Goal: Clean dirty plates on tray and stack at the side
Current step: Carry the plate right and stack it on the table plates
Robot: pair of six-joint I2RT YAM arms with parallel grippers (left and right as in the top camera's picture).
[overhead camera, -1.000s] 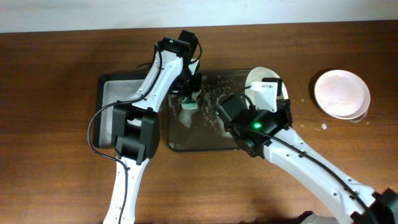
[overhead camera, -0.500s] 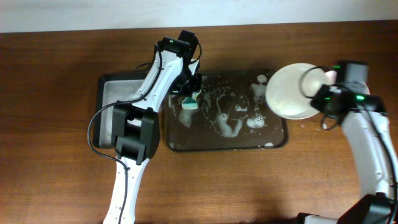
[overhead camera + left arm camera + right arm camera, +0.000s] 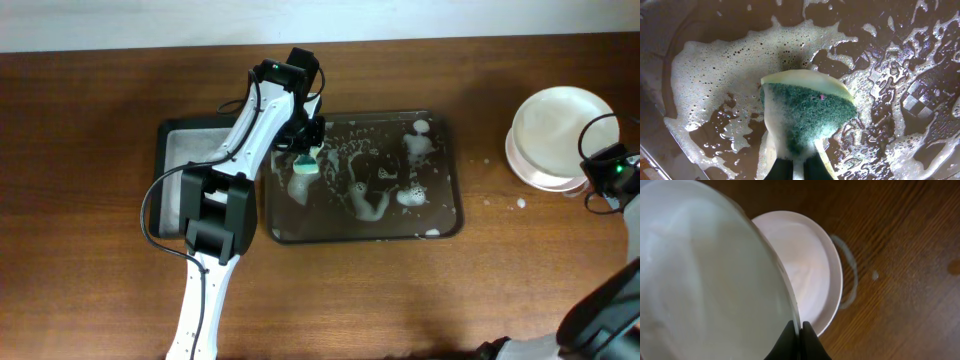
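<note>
My right gripper [image 3: 799, 330] is shut on the rim of a white plate [image 3: 705, 280] and holds it just above another white plate [image 3: 810, 265] lying on the wood at the far right. In the overhead view the held plate [image 3: 557, 120] overlaps the lower plate [image 3: 535, 172]. I cannot tell if a third plate lies under them. The dark tray [image 3: 445, 225] holds foam and no plate. My left gripper [image 3: 799, 170] is shut on a yellow-green sponge [image 3: 807, 112] pressed on the foamy tray floor [image 3: 900, 75], at the tray's left end [image 3: 303, 165].
A narrower dark tub [image 3: 175, 160] with a grey lining stands left of the tray. Water drops and a wet ring [image 3: 850, 270] mark the wood beside the plates. My left arm [image 3: 245, 130] reaches across the tub.
My right gripper has carried the plate from above the tray's right end, rightward, to above the plate at the side. My left gripper with the sponge has stayed in place.
</note>
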